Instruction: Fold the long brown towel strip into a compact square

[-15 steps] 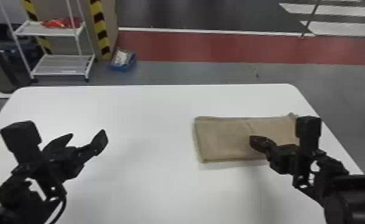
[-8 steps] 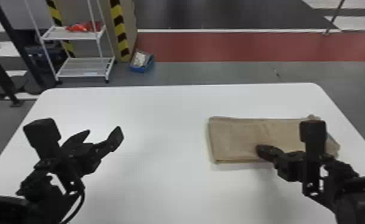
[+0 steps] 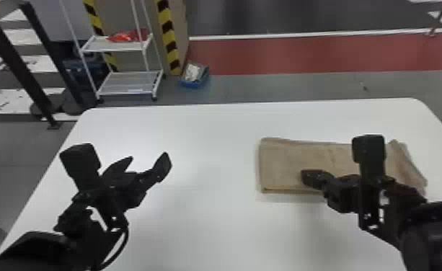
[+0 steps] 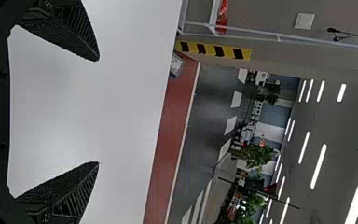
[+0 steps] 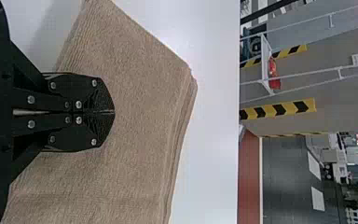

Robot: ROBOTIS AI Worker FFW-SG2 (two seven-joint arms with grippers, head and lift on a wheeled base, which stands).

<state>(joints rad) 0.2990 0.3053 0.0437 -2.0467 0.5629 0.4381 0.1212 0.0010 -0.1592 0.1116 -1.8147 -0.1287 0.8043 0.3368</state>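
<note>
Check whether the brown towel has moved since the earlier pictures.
Yes, left: the towel lies farther from the right edge of the white table.

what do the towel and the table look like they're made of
Towel: probably cotton terry, matte brown, judging by its nubbly, ribbed surface. Table: smooth white top with a soft sheen where light pools, perhaps laminate or painted board.

Towel (image 3: pixel 284 165): brown, fine-ribbed nap, folded in layers to flat oblong, longer left to right than front to back. Lies on right part of white table (image 3: pixel 209 144). Left end squared; right end slanted, uneven, slightly rumpled. Stacked layers show along one edge.
</note>
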